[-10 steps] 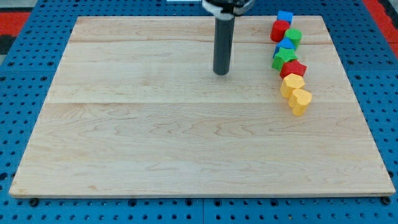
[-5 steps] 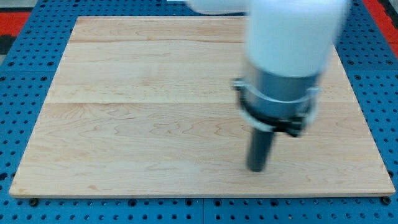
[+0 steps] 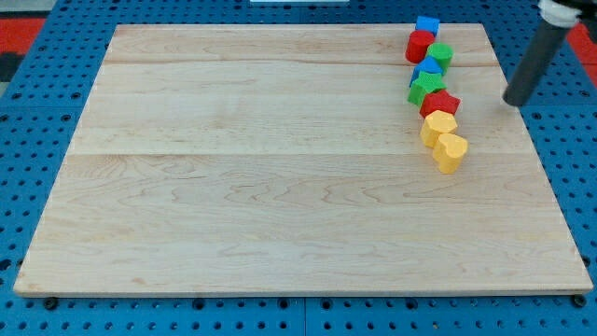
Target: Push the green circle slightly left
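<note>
The green circle (image 3: 440,54) lies near the view's top right of the wooden board (image 3: 280,187), in a tight column of blocks. A red block (image 3: 419,45) touches it on its left and a blue cube (image 3: 427,25) sits just above. My tip (image 3: 516,101) is at the view's right, to the right of the column and lower than the green circle, level with the red star (image 3: 440,103). It touches no block.
Below the green circle the column continues with a blue block (image 3: 428,68), a green star (image 3: 426,87), the red star, and two yellow blocks (image 3: 437,125) (image 3: 451,150). The board's right edge runs just right of my tip.
My tip swept from the board's top middle down to the lower right, with the arm hiding the blocks, then up to the right of the column. The blocks have not moved.
</note>
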{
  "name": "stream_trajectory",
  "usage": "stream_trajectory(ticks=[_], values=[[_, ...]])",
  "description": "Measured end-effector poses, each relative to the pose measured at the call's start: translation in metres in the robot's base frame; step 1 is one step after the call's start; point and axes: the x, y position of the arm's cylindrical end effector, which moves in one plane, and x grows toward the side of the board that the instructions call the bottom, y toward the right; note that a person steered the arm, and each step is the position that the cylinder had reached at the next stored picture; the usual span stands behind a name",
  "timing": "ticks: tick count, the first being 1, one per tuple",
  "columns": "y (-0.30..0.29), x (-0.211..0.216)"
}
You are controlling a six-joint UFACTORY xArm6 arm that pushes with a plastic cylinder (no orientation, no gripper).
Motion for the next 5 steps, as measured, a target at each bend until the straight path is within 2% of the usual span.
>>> stream_trajectory(ticks=[1,2,5], values=[[-0.030,-0.024],[-0.057,-0.029],[-0.061,-0.039]])
